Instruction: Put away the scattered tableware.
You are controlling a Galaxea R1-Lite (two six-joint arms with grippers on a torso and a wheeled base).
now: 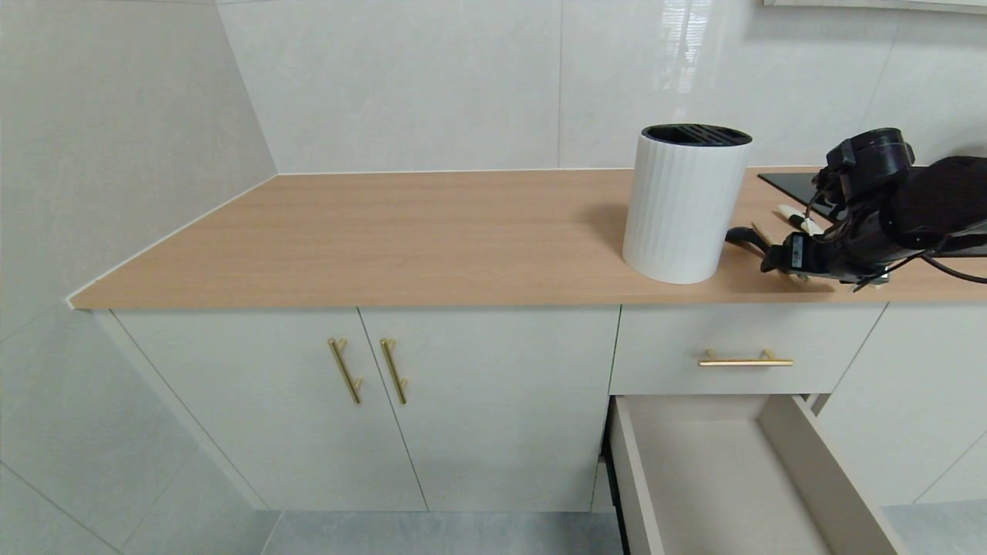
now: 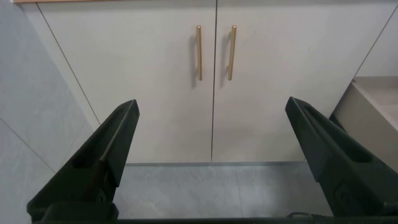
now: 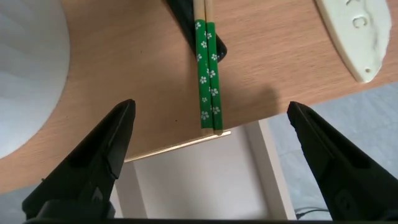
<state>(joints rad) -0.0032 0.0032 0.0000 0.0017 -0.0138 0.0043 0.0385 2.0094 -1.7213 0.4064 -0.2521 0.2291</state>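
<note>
A pair of wooden chopsticks with green flowered ends (image 3: pixel 208 93) lies on the wooden counter (image 1: pixel 401 231), its tips at the front edge. It rests across a black item (image 3: pixel 186 18) that I cannot identify. A white utensil (image 3: pixel 351 31) (image 1: pixel 798 220) lies beside them. My right gripper (image 3: pixel 211 155) (image 1: pixel 759 248) hovers open just above the chopsticks' green ends, its fingers on either side of them, holding nothing. A white ribbed holder with a black slotted top (image 1: pixel 685 204) stands close beside this gripper. My left gripper (image 2: pixel 211 155) is open and empty, low before the cabinet doors.
Under the counter a drawer (image 1: pixel 717 478) is pulled open; above it is a shut drawer with a gold handle (image 1: pixel 745 360). Two cabinet doors with gold handles (image 2: pixel 214 53) are closed. A black flat panel (image 1: pixel 794 185) lies at the counter's back right. Tiled walls stand behind and left.
</note>
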